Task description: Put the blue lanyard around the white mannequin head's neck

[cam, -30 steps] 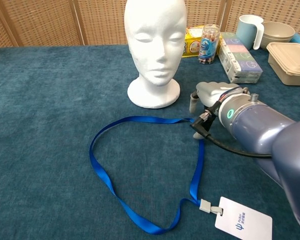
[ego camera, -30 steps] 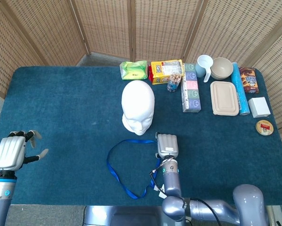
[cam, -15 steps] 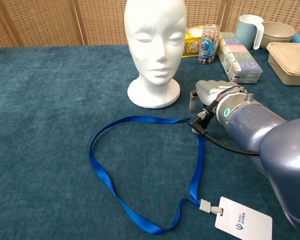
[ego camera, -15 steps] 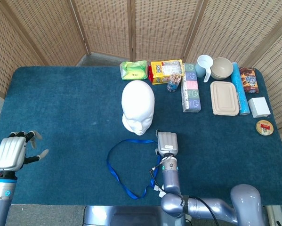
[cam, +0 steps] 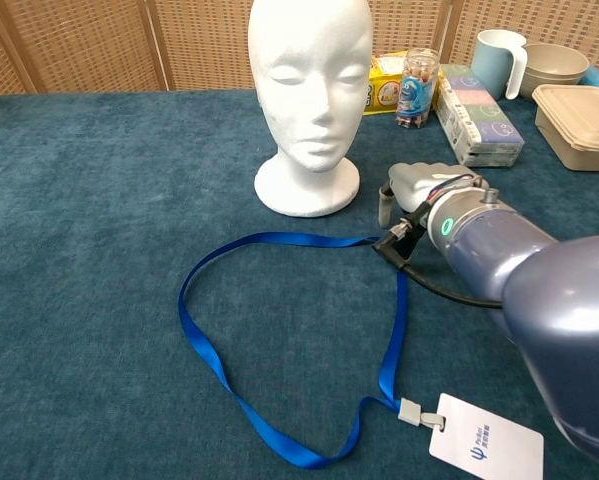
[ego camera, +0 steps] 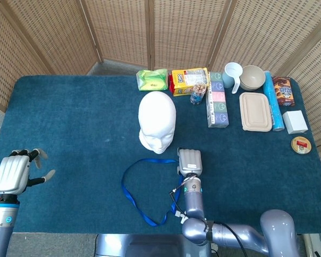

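Blue ribbon lanyard flat on worktop | my right robot hand at its strap, grasp unclear | left robot hand released, fingers apart

A table covered in dark teal cloth is seen filling most of the head view. Behind its far edge, a folding screen of woven wicker panels in light wooden frames is set, angled in zigzag folds. A strip of grey floor is visible at the foot of the screen. The scene is lit evenly, without hard shadows.
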